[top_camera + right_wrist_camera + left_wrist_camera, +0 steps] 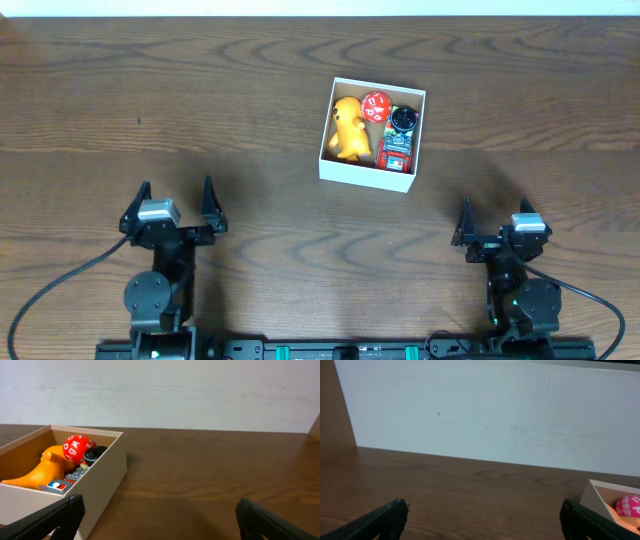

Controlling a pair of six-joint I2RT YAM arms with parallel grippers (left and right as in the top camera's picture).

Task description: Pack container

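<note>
The container [364, 174], a small white-walled box with a brown inside, stands at the table's middle. It holds a yellow duck-like toy [348, 127], a red die-like ball [376, 106] and a black and red toy [398, 140]. It also shows in the right wrist view [102, 480] with the orange toy [42, 471] and red ball [77, 449]. Its corner [595, 496] shows in the left wrist view. My left gripper [173, 197] [482, 515] is open and empty at the near left. My right gripper [496, 222] [157, 515] is open and empty at the near right.
The brown wooden table [150, 110] runs to a white wall [485, 415] at the back. Black cables [50, 290] trail from both grippers toward the front edge.
</note>
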